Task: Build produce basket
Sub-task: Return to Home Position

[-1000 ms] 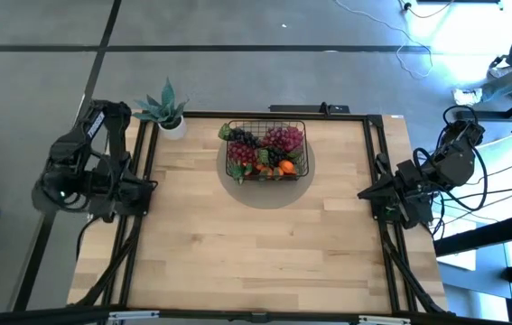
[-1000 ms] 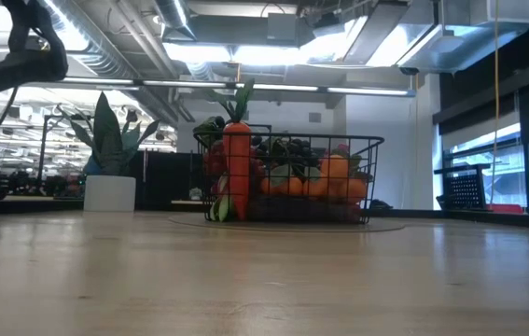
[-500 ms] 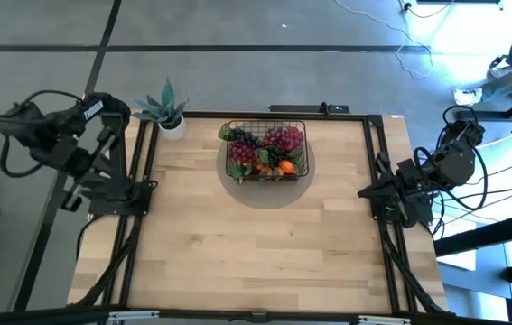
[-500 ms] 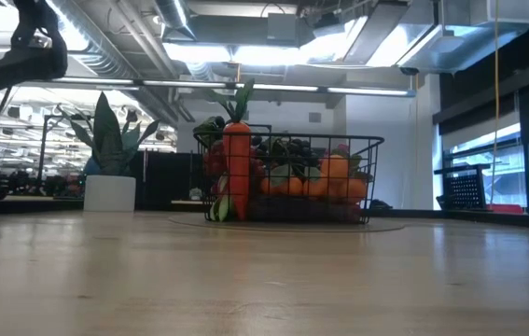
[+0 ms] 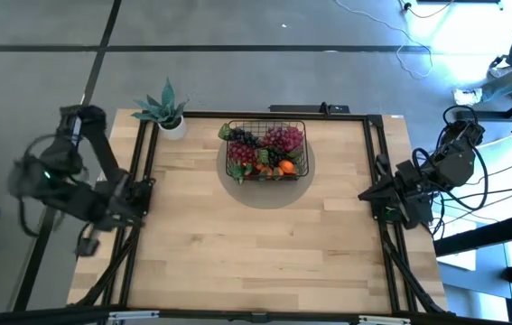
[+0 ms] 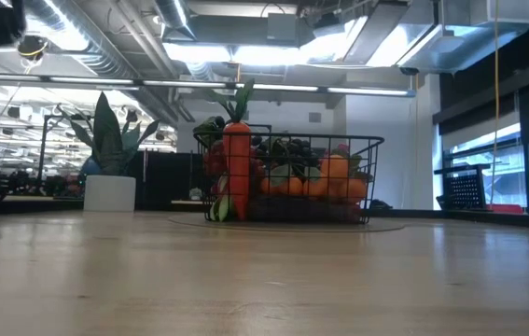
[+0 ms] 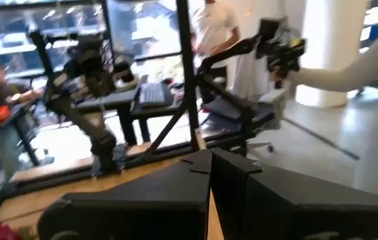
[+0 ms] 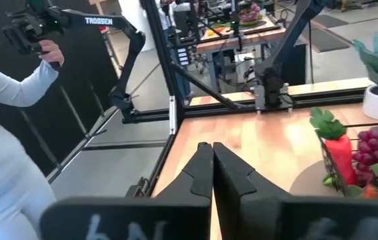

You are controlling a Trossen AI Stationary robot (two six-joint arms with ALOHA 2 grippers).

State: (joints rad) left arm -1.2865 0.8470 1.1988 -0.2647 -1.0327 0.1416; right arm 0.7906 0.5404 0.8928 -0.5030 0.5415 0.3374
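Observation:
The black wire-mesh basket (image 5: 267, 152) stands on the table's far middle part, filled with produce: grape bunches (image 5: 283, 137), oranges (image 5: 286, 166), and an upright carrot (image 6: 236, 163) at its left end in the low view. My left gripper (image 7: 211, 163) is shut and empty above the table's left side. My right gripper (image 8: 212, 155) is shut and empty at the table's right edge, with the basket's end (image 8: 349, 163) in its view.
A spiky green plant in a white pot (image 5: 169, 113) stands at the table's far left corner. Black rails run along the table's left (image 5: 138, 217) and right (image 5: 382, 226) sides. People stand in the room beyond the table.
My left arm has swung about beyond the table's left edge, reaching out to the left and then folding back down toward the near side. The basket and the right arm have kept still.

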